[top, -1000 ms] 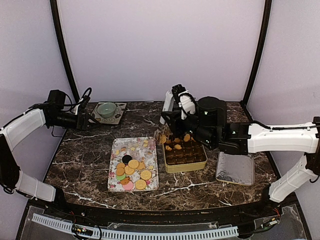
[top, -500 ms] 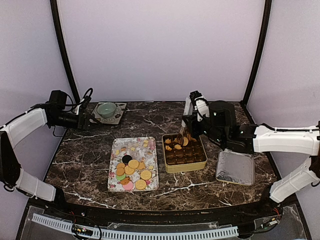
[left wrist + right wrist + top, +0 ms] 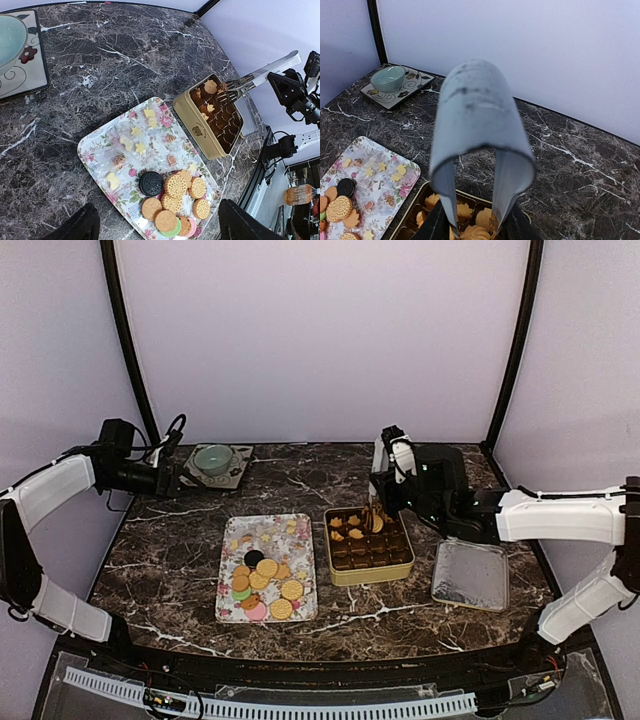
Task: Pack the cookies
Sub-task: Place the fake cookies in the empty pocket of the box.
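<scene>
A: What do we find at the jaws?

B: The right gripper [image 3: 390, 462] has its jaws partway closed on the bent end of a pair of metal tongs [image 3: 475, 115]. The tongs slant down into the far row of the gold tin [image 3: 370, 577], their tips among the cookies [image 3: 210, 86] lying in its cups. We cannot tell whether a cookie is pinched between the tips.

A: And the other arm?

B: The left gripper [image 3: 160, 225] hangs well to the left of the tin, with its jaws spread wide and nothing held.

A: Where are the cookies?

B: Most are heaped on the flowered tray [image 3: 95, 150] just left of the tin, at its near end. They are golden waffle rounds, with one dark and some pink and green. A few pale ones sit in the tin's far cups, and its other cups look empty. A silver lid [image 3: 470, 577] lies just right of the tin.

A: Which step are we at?

B: We judge it to be setting a cookie into a far cup, with the packing barely begun. Next, we think, the tongs must ease apart over a cup and lift clear of the tin's rim. Then they swing left to the tray for another round.
</scene>
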Tool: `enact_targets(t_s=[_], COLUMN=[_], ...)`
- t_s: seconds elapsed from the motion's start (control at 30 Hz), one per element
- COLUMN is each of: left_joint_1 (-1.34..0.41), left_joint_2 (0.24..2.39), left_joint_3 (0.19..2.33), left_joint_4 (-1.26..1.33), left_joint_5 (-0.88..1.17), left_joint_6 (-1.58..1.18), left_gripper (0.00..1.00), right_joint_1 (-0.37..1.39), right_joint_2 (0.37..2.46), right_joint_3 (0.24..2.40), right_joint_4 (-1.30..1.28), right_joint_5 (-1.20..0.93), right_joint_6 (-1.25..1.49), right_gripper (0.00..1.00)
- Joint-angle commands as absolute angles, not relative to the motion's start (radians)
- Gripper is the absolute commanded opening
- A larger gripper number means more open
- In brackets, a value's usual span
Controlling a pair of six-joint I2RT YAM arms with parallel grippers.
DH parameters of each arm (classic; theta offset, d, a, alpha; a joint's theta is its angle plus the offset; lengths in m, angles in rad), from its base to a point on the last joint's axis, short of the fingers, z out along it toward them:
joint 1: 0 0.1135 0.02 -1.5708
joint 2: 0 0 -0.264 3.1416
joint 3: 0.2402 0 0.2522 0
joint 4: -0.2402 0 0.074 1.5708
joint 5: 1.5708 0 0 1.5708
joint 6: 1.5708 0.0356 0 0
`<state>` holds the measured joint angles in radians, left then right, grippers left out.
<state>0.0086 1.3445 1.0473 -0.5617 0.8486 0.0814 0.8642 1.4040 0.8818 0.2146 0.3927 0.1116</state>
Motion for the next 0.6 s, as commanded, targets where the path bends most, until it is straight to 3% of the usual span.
enact_targets(t_s=[0.0, 0.57], left_joint_1=[0.012, 0.013], left_joint_2=[1.341, 1.345], left_joint_3=[1.072, 1.077], left_joint_4=[-0.556, -0.559], left_joint_5=[0.852, 0.847], left_joint_6=[0.081, 0.069], left_gripper=[0.84, 0.84], right_joint_1=[0.85, 0.846], right_joint_2=[1.414, 1.402], right_joint_3=[0.874, 0.842], right_joint_4=[0.32, 0.338], right_joint_5=[0.385, 0.383], right_joint_6=[0.103, 0.089], right_gripper=[0.28, 0.39])
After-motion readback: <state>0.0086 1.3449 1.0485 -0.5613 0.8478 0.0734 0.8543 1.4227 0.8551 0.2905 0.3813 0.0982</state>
